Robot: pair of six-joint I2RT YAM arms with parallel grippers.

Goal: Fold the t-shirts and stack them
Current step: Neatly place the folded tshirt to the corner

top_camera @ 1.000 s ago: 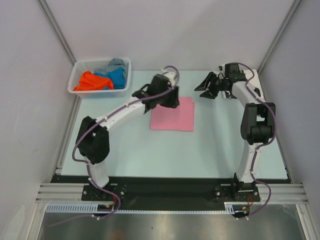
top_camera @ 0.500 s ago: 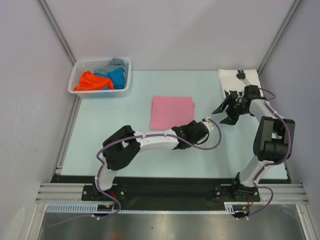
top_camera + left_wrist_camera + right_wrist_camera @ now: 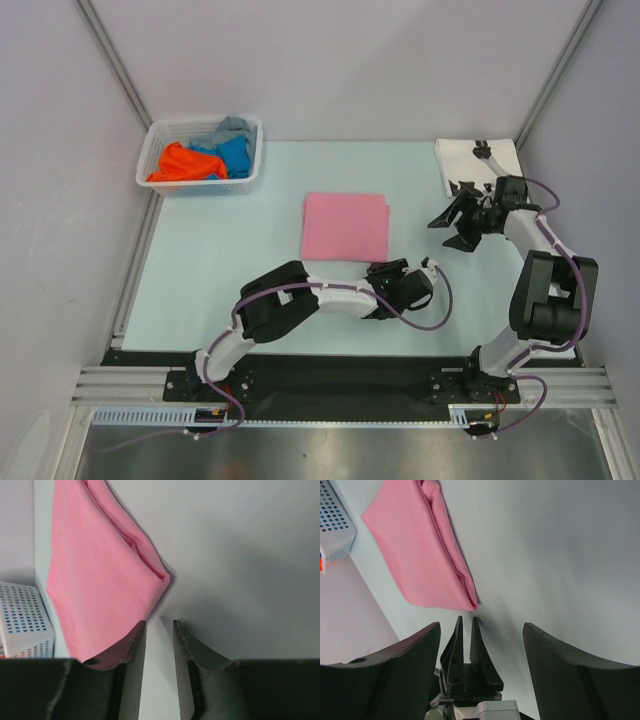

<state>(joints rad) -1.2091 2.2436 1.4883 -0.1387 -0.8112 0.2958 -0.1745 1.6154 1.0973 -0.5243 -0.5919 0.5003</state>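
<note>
The pink t-shirt (image 3: 345,227) lies folded in a flat rectangle at the table's middle. It also shows in the left wrist view (image 3: 95,575) and the right wrist view (image 3: 420,550). My left gripper (image 3: 388,271) sits low at the shirt's near right corner, jaws almost together with nothing between them (image 3: 159,624). My right gripper (image 3: 455,225) is wide open and empty to the right of the shirt (image 3: 481,626), facing the left gripper's fingers (image 3: 472,635). A white t-shirt with black print (image 3: 478,160) lies folded at the back right.
A white lattice basket (image 3: 160,135) stands at the back left with orange (image 3: 180,163), blue (image 3: 235,155) and grey (image 3: 232,126) shirts in it. Its wall shows in the left wrist view (image 3: 25,625). Grey walls enclose the table.
My left arm has swung from the shirt's far left edge round to its near right corner. My right gripper has moved from near the shirt's far right corner out towards the table's right side, uncovering the white shirt.
</note>
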